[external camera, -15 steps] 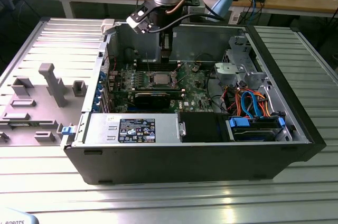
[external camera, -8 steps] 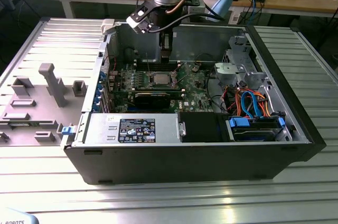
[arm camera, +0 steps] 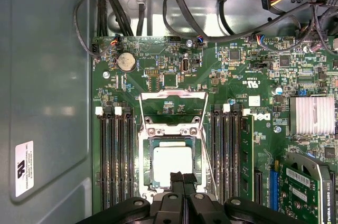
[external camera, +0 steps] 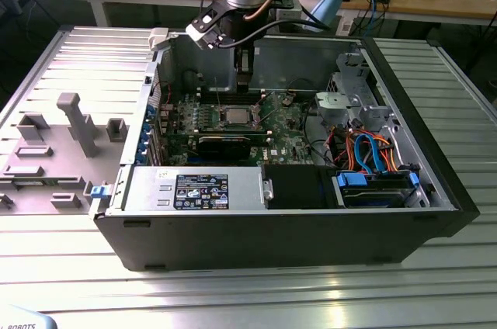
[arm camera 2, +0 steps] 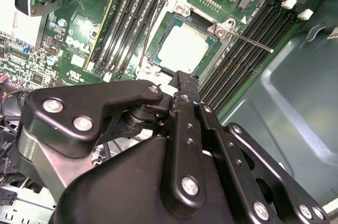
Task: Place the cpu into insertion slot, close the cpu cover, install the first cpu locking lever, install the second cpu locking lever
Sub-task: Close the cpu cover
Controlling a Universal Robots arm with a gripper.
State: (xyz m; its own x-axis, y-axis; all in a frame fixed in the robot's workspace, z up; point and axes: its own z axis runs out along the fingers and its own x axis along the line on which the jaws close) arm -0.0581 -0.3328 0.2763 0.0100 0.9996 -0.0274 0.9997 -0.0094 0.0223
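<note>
The cpu point(arm camera: 171, 161) lies flat in the insertion slot point(arm camera: 149, 167), silvery top up; it also shows in the second wrist view point(arm camera 2: 182, 49) and the exterior view point(external camera: 235, 116). My gripper point(arm camera: 183, 177) is shut with nothing between its fingers, and its tip hangs just over the cpu's near edge point(arm camera 2: 187, 77). In the exterior view the gripper point(external camera: 245, 90) reaches down inside the computer case. The cpu cover point(arm camera: 171, 95) seems swung up, open, at the socket side away from my fingers. Thin wire levers point(arm camera: 141, 129) stand raised on both sides, one rod point(arm camera 2: 248, 42) sticking out.
Black memory slots point(arm camera: 113, 155) flank the socket. A graphics card point(external camera: 225, 143) lies in front of it, and a finned heatsink point(arm camera: 314, 115) is nearby. The drive cage with blue and orange cables point(external camera: 373, 150) fills the exterior view's right. The case wall point(arm camera: 47, 102) is close. Grey fixtures point(external camera: 74, 123) stand outside.
</note>
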